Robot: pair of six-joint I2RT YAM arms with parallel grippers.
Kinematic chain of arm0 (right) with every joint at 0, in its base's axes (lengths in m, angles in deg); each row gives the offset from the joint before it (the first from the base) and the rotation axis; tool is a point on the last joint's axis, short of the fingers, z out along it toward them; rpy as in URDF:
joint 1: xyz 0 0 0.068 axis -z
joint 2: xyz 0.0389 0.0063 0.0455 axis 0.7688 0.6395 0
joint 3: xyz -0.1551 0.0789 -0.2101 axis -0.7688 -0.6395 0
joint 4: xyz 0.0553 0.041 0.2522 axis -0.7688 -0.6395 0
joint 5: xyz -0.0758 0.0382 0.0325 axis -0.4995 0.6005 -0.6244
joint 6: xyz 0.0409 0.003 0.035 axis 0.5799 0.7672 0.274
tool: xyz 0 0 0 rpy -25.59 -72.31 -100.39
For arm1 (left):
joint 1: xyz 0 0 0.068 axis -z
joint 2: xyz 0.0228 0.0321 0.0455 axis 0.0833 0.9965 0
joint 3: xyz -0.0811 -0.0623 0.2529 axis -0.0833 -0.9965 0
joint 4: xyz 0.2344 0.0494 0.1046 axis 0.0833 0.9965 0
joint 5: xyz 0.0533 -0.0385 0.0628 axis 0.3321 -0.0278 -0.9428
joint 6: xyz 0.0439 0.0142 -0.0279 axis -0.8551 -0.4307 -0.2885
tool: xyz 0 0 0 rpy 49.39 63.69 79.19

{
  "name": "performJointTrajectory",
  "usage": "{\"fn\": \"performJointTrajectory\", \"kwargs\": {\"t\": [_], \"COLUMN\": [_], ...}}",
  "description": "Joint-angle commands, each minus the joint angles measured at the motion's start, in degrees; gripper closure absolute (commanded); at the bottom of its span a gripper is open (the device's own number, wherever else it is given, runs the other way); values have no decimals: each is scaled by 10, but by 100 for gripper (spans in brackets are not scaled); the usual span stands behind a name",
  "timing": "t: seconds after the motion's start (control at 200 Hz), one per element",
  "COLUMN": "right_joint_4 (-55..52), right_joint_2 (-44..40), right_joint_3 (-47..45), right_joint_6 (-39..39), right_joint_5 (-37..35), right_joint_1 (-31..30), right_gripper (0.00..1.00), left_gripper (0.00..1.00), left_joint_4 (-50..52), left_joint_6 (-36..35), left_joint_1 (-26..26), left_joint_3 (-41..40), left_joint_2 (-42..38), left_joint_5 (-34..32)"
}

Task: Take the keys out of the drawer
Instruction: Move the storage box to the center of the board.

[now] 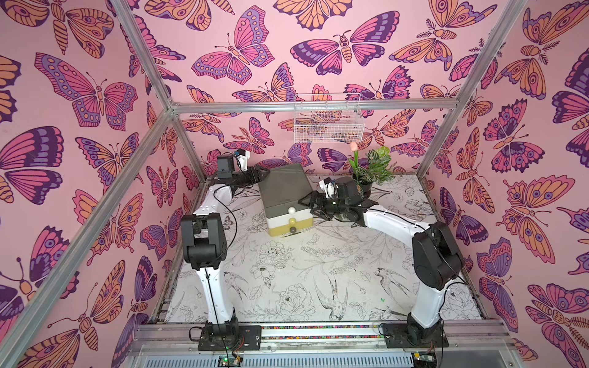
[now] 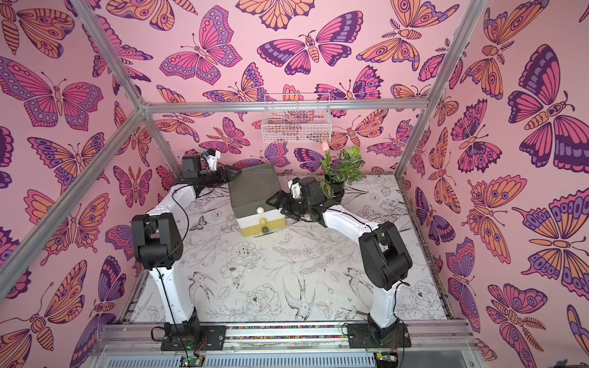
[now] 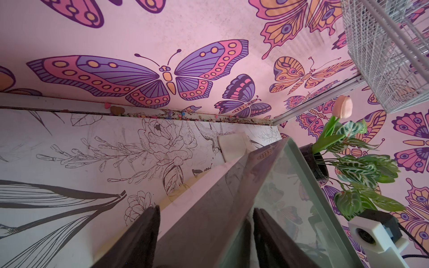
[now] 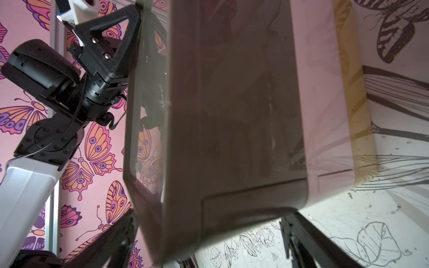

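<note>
— Keys anywhere in sight?
— None. Presumably inside the cabinet [image 1: 283,188], behind three seemingly shut drawer fronts [image 1: 291,223]; lie and long axis impossible to tell.
— Left gripper [image 1: 263,172]?
— At the rear left corner, astride the top edge, fingers [image 3: 148,222] part-way apart; clamped or merely close, impossible to tell. Well away from the drawer fronts.
— Right gripper [image 1: 310,205]?
— Spread wide around the front right corner, gripping nothing visibly. Just beside the white knob [image 1: 291,210], hence the nearer of the two. Likely next: stay at this side, help turn the cabinet.
</note>
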Motion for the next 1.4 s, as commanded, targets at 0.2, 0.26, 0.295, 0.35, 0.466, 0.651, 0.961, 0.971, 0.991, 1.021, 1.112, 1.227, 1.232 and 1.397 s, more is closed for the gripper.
{"fn": "performJointTrajectory", "kwargs": {"t": [0.2,0.26,0.295,0.35,0.466,0.651,0.961,0.971,0.991,1.021,1.112,1.227,1.232,1.397], "right_joint_4": [-101,-123,-129,-137,-153,-168,-163,-163,-161,-158,-145,-136,-136,-144], "right_joint_2": [0,4,4,5,10,10,50,52,54,56,61,65,65,63], "right_joint_3": [68,81,85,91,103,112,168,170,173,176,180,180,180,179], "right_joint_6": [-62,-77,-81,-88,-99,-120,-171,-171,-171,-170,-162,-155,-155,-157], "right_joint_5": [-69,-81,-85,-91,-98,-98,-23,-22,-18,-15,-2,10,10,12], "right_joint_1": [15,16,16,19,27,45,55,54,54,54,54,54,54,54], "right_gripper": [1,1,1,1,1,1,1,1,1,1,1,1,1,1], "left_gripper": [40,41,43,44,45,45,46,46,46,46,46,46,46,46], "left_joint_4": [47,47,48,48,49,50,54,53,54,54,54,56,56,59], "left_joint_6": [-1,1,1,3,2,-3,-2,-2,-1,-2,-3,-4,-4,-1], "left_joint_1": [17,18,18,20,23,28,43,44,46,49,57,66,66,70], "left_joint_3": [-69,-78,-82,-90,-113,-154,-195,-196,-200,-204,-220,-237,-238,-262], "left_joint_2": [-48,-52,-54,-59,-73,-99,-120,-121,-123,-125,-132,-137,-137,-156], "left_joint_5": [56,56,57,59,60,57,53,53,53,53,52,54,54,53]}}
